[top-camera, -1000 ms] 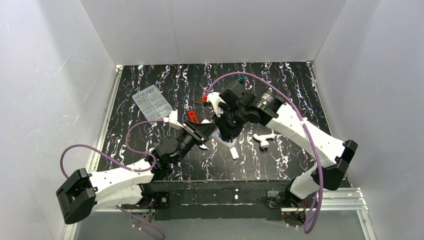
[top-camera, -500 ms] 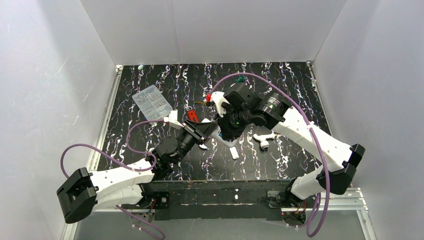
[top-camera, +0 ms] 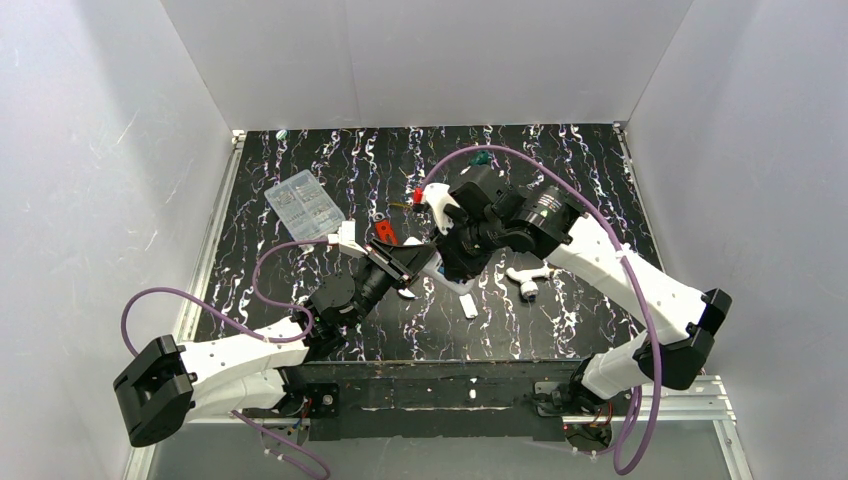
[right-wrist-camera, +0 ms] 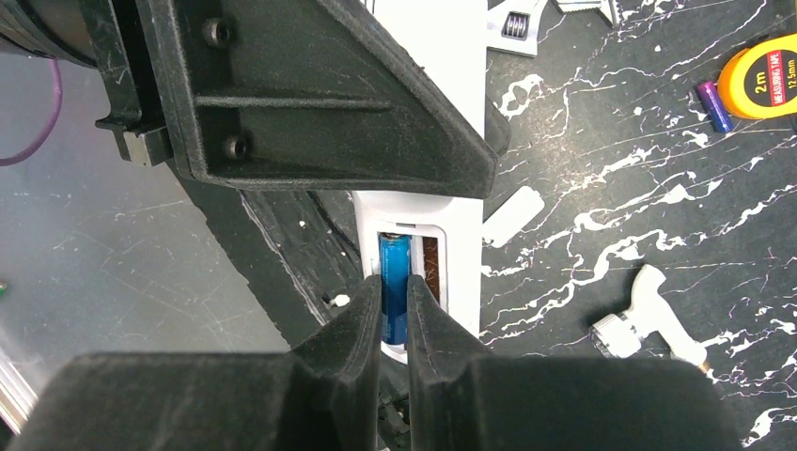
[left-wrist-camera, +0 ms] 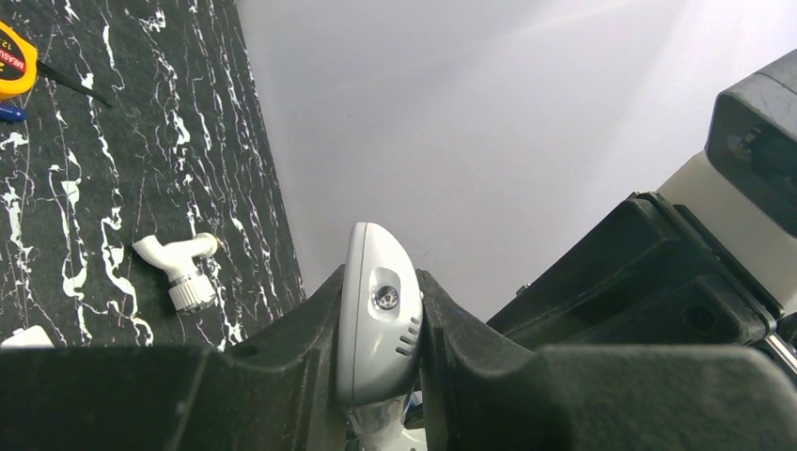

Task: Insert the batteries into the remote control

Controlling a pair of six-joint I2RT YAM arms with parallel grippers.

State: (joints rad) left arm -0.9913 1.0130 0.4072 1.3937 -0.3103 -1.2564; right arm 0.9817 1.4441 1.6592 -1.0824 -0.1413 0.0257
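My left gripper [left-wrist-camera: 378, 303] is shut on the remote control [left-wrist-camera: 376, 315], a white handset held edge-on between its black fingers above the table. In the right wrist view the remote control [right-wrist-camera: 462, 246] shows its open back compartment. A blue battery [right-wrist-camera: 395, 277] lies along the compartment's left slot, and my right gripper [right-wrist-camera: 395, 293] is shut on its near end. The slot beside it looks dark and brownish. A second battery [right-wrist-camera: 714, 105] lies on the table by the yellow tape measure [right-wrist-camera: 759, 80]. From above, both grippers meet at mid-table [top-camera: 440, 262].
A small white cover piece [right-wrist-camera: 512, 216] and a white angled fitting [right-wrist-camera: 648, 315] lie on the black marbled table [top-camera: 560, 190]. A clear plastic box [top-camera: 303, 205] sits at the back left, a red tool [top-camera: 385, 232] near the left gripper, a green object [top-camera: 482, 158] at the back.
The right arm's elbow swung outward to the right early in the second, and its wrist turned a little over the remote control. Since half a second ago nothing has visibly moved.
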